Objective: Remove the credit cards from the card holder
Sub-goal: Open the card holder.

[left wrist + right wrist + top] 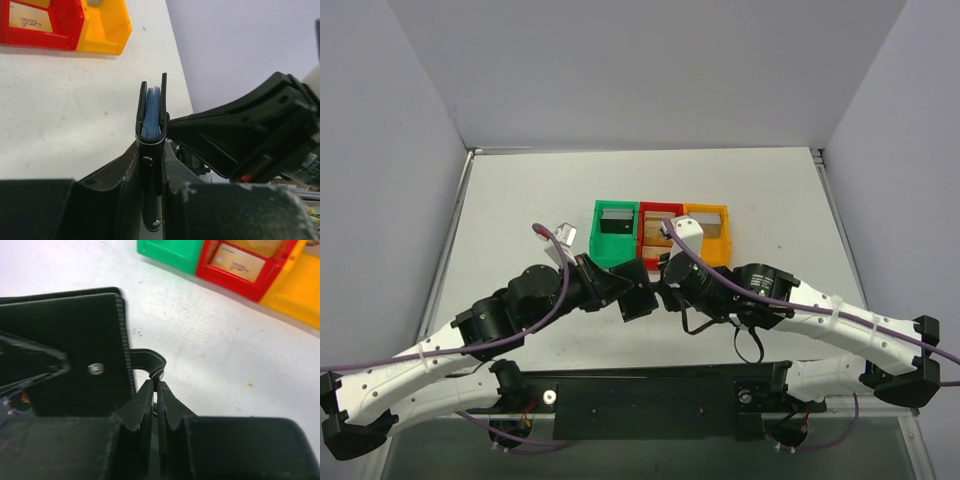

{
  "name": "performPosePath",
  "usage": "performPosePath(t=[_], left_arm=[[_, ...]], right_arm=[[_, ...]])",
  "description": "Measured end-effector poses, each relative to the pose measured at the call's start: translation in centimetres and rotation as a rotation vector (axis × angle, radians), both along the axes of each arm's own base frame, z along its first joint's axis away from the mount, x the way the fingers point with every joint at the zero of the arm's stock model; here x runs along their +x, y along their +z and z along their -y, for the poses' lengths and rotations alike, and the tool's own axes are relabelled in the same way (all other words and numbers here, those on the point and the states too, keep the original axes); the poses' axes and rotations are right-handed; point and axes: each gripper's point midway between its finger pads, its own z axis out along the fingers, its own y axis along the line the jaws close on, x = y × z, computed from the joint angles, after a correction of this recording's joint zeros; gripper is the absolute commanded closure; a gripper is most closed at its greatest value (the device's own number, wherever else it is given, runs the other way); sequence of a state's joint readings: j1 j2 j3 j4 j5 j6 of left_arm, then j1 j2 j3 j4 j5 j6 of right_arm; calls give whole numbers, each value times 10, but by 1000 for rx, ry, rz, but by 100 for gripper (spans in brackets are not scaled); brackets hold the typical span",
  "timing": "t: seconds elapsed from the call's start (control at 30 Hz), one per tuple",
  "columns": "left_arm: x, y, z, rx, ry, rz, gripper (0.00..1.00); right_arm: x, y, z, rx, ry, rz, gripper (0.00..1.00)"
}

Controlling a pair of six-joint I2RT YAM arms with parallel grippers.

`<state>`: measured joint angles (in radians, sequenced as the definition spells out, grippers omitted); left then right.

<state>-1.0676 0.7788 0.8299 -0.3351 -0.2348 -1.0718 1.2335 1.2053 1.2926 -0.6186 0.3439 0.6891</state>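
Observation:
The card holder [636, 291] is held above the table in front of the bins, between both grippers. In the left wrist view it stands edge-on [151, 112], folded nearly shut, with black edges and blue pockets inside. My left gripper [151, 152] is shut on its lower end, and its snap strap hangs between the fingers. In the right wrist view my right gripper [156, 386] is shut on the holder's small black side tab [150, 359], next to the holder's black panel [80, 335]. No card sticks out of the holder.
A green bin [615, 232], a red bin [658, 230] and an orange bin [709, 230] stand in a row just behind the grippers, each with a card inside. The red bin's tan card [239, 262] shows in the right wrist view. White walls enclose the table.

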Motion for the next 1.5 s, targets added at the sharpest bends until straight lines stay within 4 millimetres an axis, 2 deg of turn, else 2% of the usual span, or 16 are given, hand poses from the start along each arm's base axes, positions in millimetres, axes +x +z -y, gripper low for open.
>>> performPosePath(t=[0.1,0.23,0.27,0.3,0.33,0.37,0.5,0.63,0.83,1.03,1.33,1.43,1.5], left_arm=[[1,7,-4,-23,4,7,100],[0,7,-4,-34,-3,1,100],[0,6,-4,-33,-5,-1,100],[0,4,-3,-33,-8,-3,100],[0,2,-3,-34,-11,-4,100],[0,1,-2,-35,-15,-3,100],[-1,2,2,-69,-40,13,100],[-2,6,5,-129,-85,43,100],[-2,20,17,-269,-194,105,100],[-19,29,33,-424,-363,169,100],[-58,81,34,-633,-611,419,100],[-64,82,34,-665,-657,458,100],[-61,73,37,-666,-681,429,100]], right_arm=[[4,-7,13,-32,-27,-6,100],[4,-9,18,-29,-29,-11,100],[3,-10,19,-28,-29,-13,94],[3,-11,20,-23,-27,-19,83],[4,-11,21,-18,-31,-24,78],[4,-12,23,-14,-36,-32,69],[8,-16,34,1,-62,-54,61],[9,-14,45,38,-83,-65,56],[9,5,62,141,-99,-56,51],[5,20,74,253,-91,-47,47],[-13,37,69,403,12,-50,46],[-20,43,68,450,48,-37,46],[-26,51,69,489,75,-21,45]])
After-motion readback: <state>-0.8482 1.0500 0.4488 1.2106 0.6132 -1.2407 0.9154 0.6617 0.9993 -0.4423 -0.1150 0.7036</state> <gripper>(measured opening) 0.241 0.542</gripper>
